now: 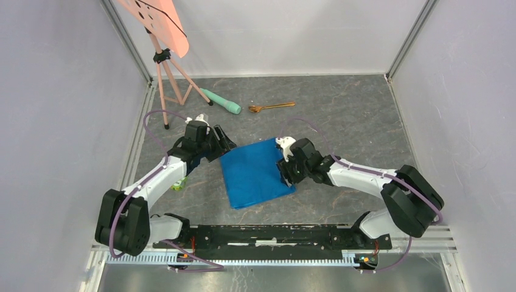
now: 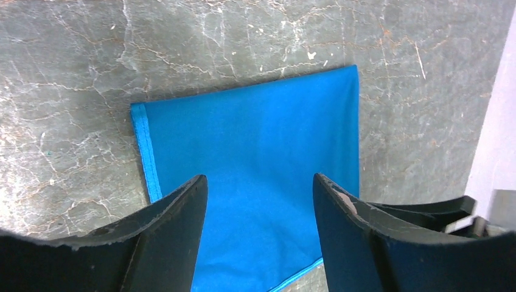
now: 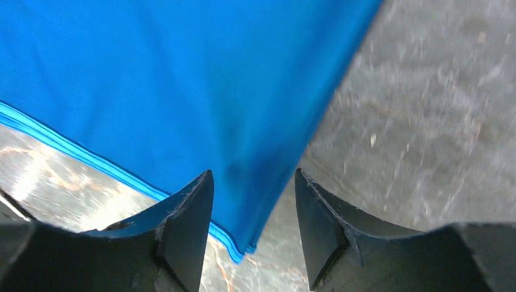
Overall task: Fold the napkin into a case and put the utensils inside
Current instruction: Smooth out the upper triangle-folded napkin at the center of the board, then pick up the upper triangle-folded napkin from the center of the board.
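Observation:
The bright blue napkin (image 1: 255, 173) lies flat on the grey table between the two arms. Its near-right corner shows doubled layers in the right wrist view (image 3: 182, 79). My left gripper (image 1: 224, 143) is open and empty at the napkin's far-left corner; the cloth (image 2: 255, 146) lies below the spread fingers (image 2: 260, 182). My right gripper (image 1: 285, 171) is open over the napkin's right edge, with the cloth corner between its fingertips (image 3: 254, 176) but not pinched. A copper-gold spoon (image 1: 271, 107) lies behind the napkin; I cannot make out a second utensil.
A mint-green cylinder (image 1: 222, 102) lies left of the spoon. A pink tripod (image 1: 173, 82) with an orange board stands at the back left. A small green object (image 1: 177, 184) sits under the left arm. Grey walls enclose the table.

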You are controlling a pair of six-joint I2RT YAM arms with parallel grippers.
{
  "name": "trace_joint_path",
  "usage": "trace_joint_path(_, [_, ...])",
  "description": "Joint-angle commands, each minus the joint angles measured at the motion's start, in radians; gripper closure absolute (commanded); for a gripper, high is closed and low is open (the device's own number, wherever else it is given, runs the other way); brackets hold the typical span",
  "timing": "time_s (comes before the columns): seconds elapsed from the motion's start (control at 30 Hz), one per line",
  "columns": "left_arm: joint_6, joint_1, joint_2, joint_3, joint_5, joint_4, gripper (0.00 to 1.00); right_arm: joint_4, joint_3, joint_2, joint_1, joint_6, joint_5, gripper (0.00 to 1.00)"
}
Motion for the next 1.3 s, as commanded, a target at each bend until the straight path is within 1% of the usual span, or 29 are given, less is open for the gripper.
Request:
trace_joint_path(0.0, [0.015,0.001,-0.054,0.003,0.053,-0.007,0.29,-0.012,-0.066,-0.053,0.002,0.028,0.099,0.44])
trace_joint_path(0.13, [0.024,0.001,-0.081,0.002,0.056,-0.029,0.28,-0.028,-0.102,-0.042,0.002,0.027,0.188,0.53])
trace_joint_path(0.23, [0.026,0.001,-0.110,0.000,0.063,-0.040,0.27,-0.071,-0.108,-0.040,0.002,0.030,0.324,0.59])
trace_joint_path(0.33, [0.025,0.001,-0.136,-0.004,0.063,-0.050,0.27,-0.109,-0.101,-0.068,0.002,0.025,0.453,0.60])
trace_joint_path(0.4, [0.029,0.002,-0.148,-0.004,0.061,-0.058,0.27,-0.129,-0.078,-0.088,0.002,0.000,0.482,0.57])
trace_joint_path(0.5, [0.032,0.001,-0.164,-0.001,0.046,-0.068,0.27,-0.168,-0.018,-0.124,0.022,-0.037,0.489,0.50])
trace_joint_path(0.57, [0.037,0.001,-0.178,0.004,0.022,-0.089,0.26,-0.204,0.032,-0.150,0.064,-0.063,0.506,0.42])
trace_joint_path(0.6, [0.039,0.002,-0.187,0.005,0.003,-0.099,0.23,-0.225,0.061,-0.156,0.088,-0.072,0.502,0.35])
trace_joint_path(0.67, [0.035,0.001,-0.208,0.005,-0.065,-0.129,0.19,-0.275,0.115,-0.140,0.145,-0.061,0.453,0.29])
trace_joint_path(0.7, [0.028,0.003,-0.223,0.005,-0.117,-0.151,0.18,-0.290,0.135,-0.124,0.172,-0.041,0.415,0.27])
trace_joint_path(0.8, [-0.032,0.006,-0.253,0.028,-0.343,-0.269,0.12,-0.280,0.163,-0.066,0.256,0.066,0.253,0.21])
trace_joint_path(0.87, [-0.077,0.013,-0.251,0.058,-0.435,-0.348,0.07,-0.263,0.196,-0.012,0.322,0.150,0.167,0.16])
trace_joint_path(0.97, [-0.115,0.031,-0.237,0.091,-0.485,-0.426,0.04,-0.309,0.290,0.088,0.408,0.221,0.174,0.17])
trace_joint_path(1.03, [-0.124,0.042,-0.237,0.096,-0.483,-0.448,0.04,-0.348,0.353,0.154,0.447,0.254,0.186,0.22])
trace_joint_path(1.17, [-0.117,0.053,-0.269,0.072,-0.482,-0.443,0.03,-0.412,0.459,0.258,0.529,0.281,0.270,0.27])
trace_joint_path(1.27, [-0.109,0.062,-0.296,0.043,-0.485,-0.436,0.03,-0.416,0.481,0.299,0.546,0.296,0.280,0.33])
